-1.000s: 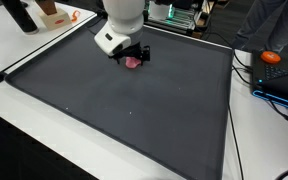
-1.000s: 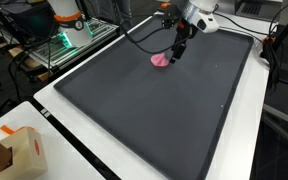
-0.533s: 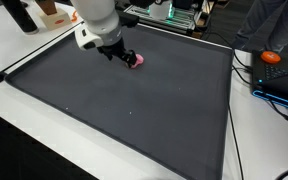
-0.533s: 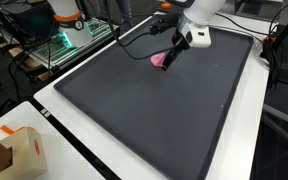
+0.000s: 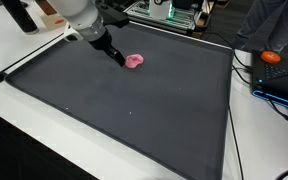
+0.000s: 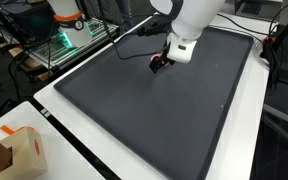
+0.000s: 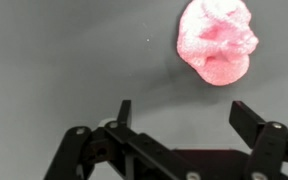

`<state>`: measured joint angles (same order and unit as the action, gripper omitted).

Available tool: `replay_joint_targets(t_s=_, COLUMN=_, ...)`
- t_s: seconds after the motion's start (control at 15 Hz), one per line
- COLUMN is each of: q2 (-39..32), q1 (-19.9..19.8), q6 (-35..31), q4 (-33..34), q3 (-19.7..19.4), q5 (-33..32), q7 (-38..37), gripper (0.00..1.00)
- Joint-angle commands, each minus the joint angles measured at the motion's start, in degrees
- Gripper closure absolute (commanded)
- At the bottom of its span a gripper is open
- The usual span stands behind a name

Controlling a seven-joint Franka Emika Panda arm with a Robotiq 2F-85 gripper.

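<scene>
A small crumpled pink lump (image 7: 217,40), foam or cloth by the look of it, lies on the dark grey mat (image 5: 134,110) towards one end. It sits just ahead of the black two-fingered gripper (image 7: 181,110) without touching it, off towards one finger rather than squarely between the two. The jaws stand wide apart with nothing in them. From here I'd judge the lump to be very light and squashy, neither fragile nor slippery, and best pinched across its bulging middle, where it would give under the fingers.
</scene>
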<state>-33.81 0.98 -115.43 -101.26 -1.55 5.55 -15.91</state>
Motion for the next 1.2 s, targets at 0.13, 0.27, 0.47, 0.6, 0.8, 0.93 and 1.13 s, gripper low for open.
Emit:
replay_joint_targets(t_s=0.13, q2=2.07, q1=-2.51, q6=0.86, q4=-3.93, q3=-1.04, q5=9.12, q7=-6.97, gripper=0.00)
replay_joint_targets(t_s=0.27, q2=2.88, q1=-3.47, q6=0.69, q4=-5.63, q3=-1.43, q5=12.44, q7=-8.74, gripper=0.00)
replay_joint_targets(t_s=0.47, q2=4.45, q1=-5.09, q6=0.80, q4=-8.24, q3=-1.90, q5=17.96, q7=-10.76, gripper=0.00)
replay_joint_targets(t_s=0.6, q2=5.34, q1=-6.09, q6=1.11, q4=-9.81, q3=-2.16, q5=21.59, q7=-11.90, gripper=0.00)
replay_joint_targets(t_s=0.8, q2=6.59, q1=-6.78, q6=0.65, q4=-12.16, q3=-2.63, q5=25.17, q7=-12.94, gripper=0.00)
replay_joint_targets(t_s=0.93, q2=7.34, q1=-7.08, q6=0.45, q4=-13.45, q3=-2.75, q5=27.06, q7=-13.37, gripper=0.00)
replay_joint_targets(t_s=1.13, q2=8.33, q1=-6.85, q6=0.02, q4=-15.04, q3=-3.01, q5=29.15, q7=-13.71, gripper=0.00)
